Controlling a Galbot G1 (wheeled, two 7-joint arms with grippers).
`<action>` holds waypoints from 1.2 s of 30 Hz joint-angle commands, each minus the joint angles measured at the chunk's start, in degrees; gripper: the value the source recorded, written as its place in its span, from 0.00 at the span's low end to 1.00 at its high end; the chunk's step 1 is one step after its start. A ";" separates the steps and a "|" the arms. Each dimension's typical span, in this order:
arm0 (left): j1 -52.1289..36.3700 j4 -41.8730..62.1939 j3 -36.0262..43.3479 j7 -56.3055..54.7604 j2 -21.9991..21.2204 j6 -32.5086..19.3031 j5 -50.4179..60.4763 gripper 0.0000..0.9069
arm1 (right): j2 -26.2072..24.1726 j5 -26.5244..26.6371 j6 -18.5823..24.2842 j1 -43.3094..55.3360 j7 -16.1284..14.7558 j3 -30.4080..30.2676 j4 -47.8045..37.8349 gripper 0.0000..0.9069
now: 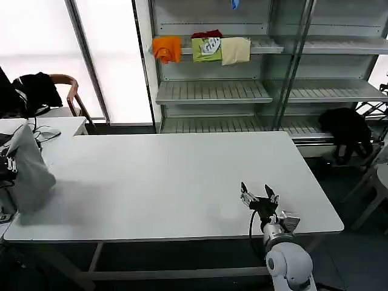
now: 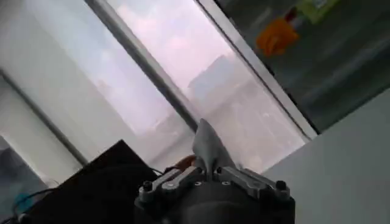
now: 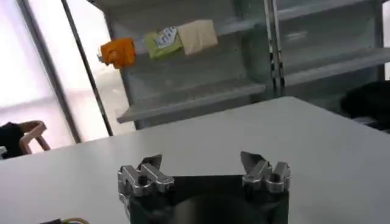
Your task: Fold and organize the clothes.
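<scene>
A light grey shirt (image 1: 27, 170) hangs from my left gripper above the far left end of the white table (image 1: 176, 182), bunched and draping down to the tabletop. My left gripper (image 1: 7, 165) is at that left edge, shut on a pinch of the shirt. In the left wrist view a peak of the grey shirt fabric (image 2: 209, 146) rises from between the closed jaws of the left gripper (image 2: 210, 172). My right gripper (image 1: 257, 197) hovers over the table's front right, open and holding nothing; in the right wrist view the right gripper (image 3: 204, 164) shows its fingers spread wide over bare tabletop.
A metal shelf unit (image 1: 242, 91) behind the table carries folded orange (image 1: 167, 48), green (image 1: 206, 48) and cream (image 1: 235, 50) garments. A black garment (image 1: 347, 130) hangs at the right. A chair with a black garment (image 1: 36, 91) and a side table stand at the left.
</scene>
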 commanded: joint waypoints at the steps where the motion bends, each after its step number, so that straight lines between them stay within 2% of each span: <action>1: 7.90 -8.85 12.40 -0.73 -11.80 -2.35 15.78 0.03 | -0.06 0.11 0.74 -1.09 -0.11 0.53 -0.58 1.00; 5: 9.32 -6.94 22.57 -5.45 -21.40 -3.24 20.33 0.03 | -0.60 0.22 0.90 -1.76 -0.11 1.34 -0.29 1.00; 9: 7.79 -7.76 29.13 -7.80 -24.62 -1.23 21.38 0.03 | -1.03 0.41 0.82 -2.14 -0.06 2.15 0.21 1.00; 14: 2.70 -9.64 32.98 -9.18 -23.69 2.63 15.87 0.03 | -1.40 0.64 0.77 -2.57 -0.06 2.63 1.00 1.00; 19: -2.24 -6.49 37.75 -11.23 -22.26 2.62 7.10 0.03 | -1.36 0.67 0.53 -2.44 0.00 2.71 1.58 1.00; 25: -5.43 -2.44 47.49 -13.30 -23.43 -0.72 2.60 0.03 | -1.17 0.52 -0.03 -2.19 0.06 2.60 2.38 1.00; 28: -6.67 0.45 52.34 -13.55 -24.27 -4.19 3.35 0.03 | -0.93 0.34 -0.37 -2.05 0.14 2.59 2.67 1.00; 29: -7.12 1.05 53.97 -13.48 -24.34 -5.16 3.68 0.32 | -0.77 0.14 -0.63 -2.05 0.09 2.60 2.98 1.00; 30: -7.37 1.31 55.07 -13.47 -24.43 -5.75 3.66 1.00 | -0.84 0.08 -0.68 -2.09 0.10 2.55 3.17 1.00; 36: -8.70 0.31 57.14 -14.86 -24.17 -9.04 1.55 1.00 | -0.58 -1.80 -0.65 -2.80 -1.03 0.69 3.29 1.00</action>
